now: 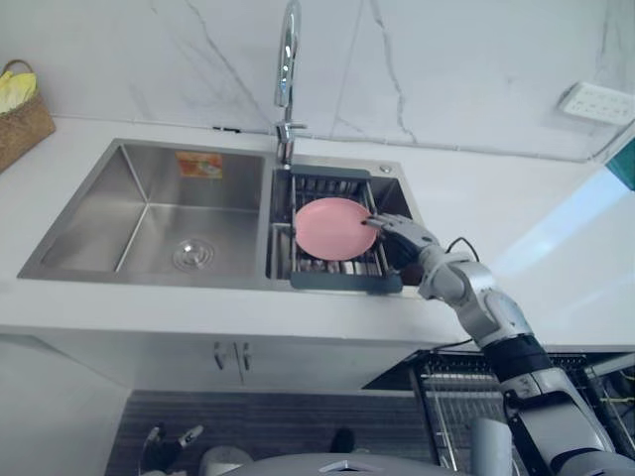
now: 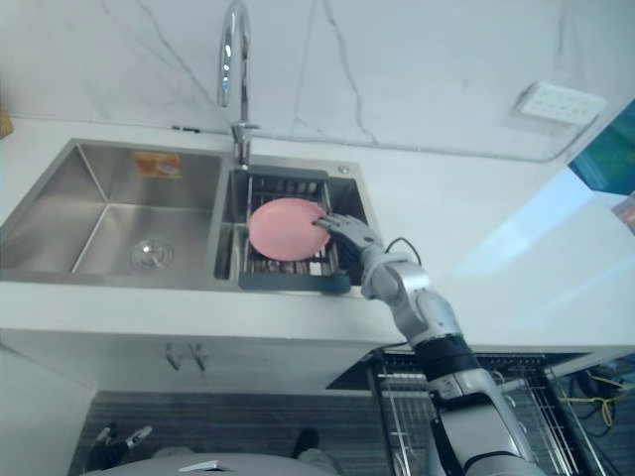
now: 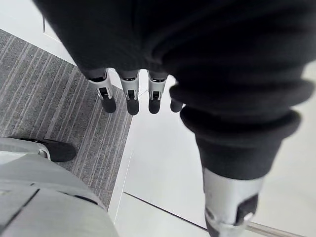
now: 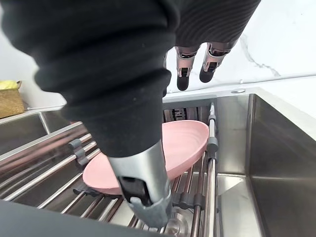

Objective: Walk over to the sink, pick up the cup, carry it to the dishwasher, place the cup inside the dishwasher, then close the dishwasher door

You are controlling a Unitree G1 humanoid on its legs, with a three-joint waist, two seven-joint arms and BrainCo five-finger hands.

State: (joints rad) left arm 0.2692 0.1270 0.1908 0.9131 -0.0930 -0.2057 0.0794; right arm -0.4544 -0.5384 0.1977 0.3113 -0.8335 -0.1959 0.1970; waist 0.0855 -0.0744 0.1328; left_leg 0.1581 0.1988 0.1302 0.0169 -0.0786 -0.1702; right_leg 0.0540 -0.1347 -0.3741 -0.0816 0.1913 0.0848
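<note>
Pink dish laid on the sink rack, its depth shown in the right wrist view, right hand at its right edge, fingers straight above it, left hand hung slack-fingered.

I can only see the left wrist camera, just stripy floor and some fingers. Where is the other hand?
Observer: The right hand is up at the sink, reaching to the edge of a pink dish.
Operator: Has it grabbed the dish?
Observer: Not yet. The right wrist view shows its fingers straight above the dish, not curled round it.
Operator: What is the dish sitting on?
Observer: It lies on a dark-framed drain rack in the smaller basin, just below the tap.
</note>
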